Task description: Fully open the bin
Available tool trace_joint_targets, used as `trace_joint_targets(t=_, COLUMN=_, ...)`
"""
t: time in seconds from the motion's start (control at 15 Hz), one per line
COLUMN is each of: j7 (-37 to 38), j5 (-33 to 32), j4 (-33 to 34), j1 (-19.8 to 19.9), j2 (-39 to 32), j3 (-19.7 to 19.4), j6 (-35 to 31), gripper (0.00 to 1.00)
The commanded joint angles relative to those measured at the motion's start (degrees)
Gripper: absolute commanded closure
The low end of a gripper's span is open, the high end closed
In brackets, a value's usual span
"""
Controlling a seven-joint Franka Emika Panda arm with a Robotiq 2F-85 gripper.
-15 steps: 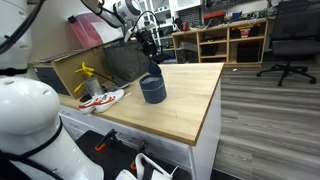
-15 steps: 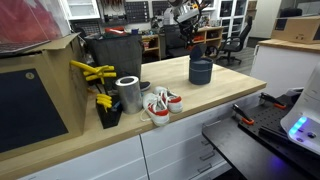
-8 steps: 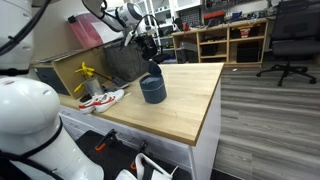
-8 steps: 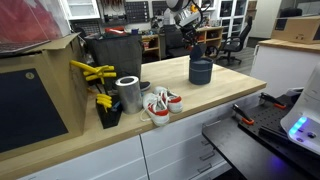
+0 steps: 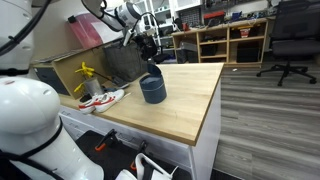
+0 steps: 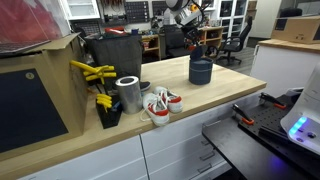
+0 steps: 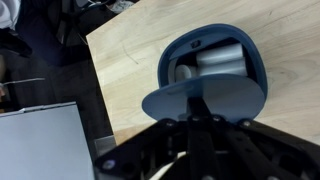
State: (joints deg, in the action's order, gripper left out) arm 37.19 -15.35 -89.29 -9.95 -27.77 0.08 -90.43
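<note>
In an exterior view my pincer [image 5: 150, 56] hangs just above the small squat dark blue-grey cylindrical bin [image 5: 153, 93]. The bin stands on the light wooden table top [image 5: 190, 108], toward its far side. Its round hinged lid [image 5: 152, 71] is tilted up off the rim, directly under my fingers. I judge I am placed there to carry the lid's free edge up and back about its hinge. The bin looks plain and matte, wider than it is tall.

In an exterior view the bin [image 6: 200, 73] again sits on the table top [image 6: 190, 98], well apart from the clutter at the near end, with my pincer [image 6: 198, 45] close over it. The lid is too small and dark here to tell from my fingers.

In the wrist view I look almost straight down into the bin [image 7: 166, 62]. Its rim shows as a dark oval ring with the wood of the table top [image 7: 285, 35] all around it. Inside lie what may be a few pale shiny cylindrical things [image 7: 215, 60]. The lid [image 7: 205, 100] is a flat disc raised over the near part of the mouth, so by my judgement the bin is only partly open. My pincer [image 7: 203, 128] is a dark blur at the lid's near edge. I cannot tell whether it pinches that edge or only pushes against it.
</note>
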Motion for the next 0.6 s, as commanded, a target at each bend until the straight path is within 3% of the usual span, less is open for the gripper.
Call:
trace_joint_targets(t=0.0, j7=-0.51, j5=-1.15, j4=1.12, j1=-0.82, j2=0.02, j3=-0.73, j6=1.22, gripper=1.0)
trace_joint_targets(t=0.53, j7=0.31, j5=0.43, j4=0.81, j1=-0.15, j2=4.56, j3=-0.4, j6=-3.86, gripper=1.0)
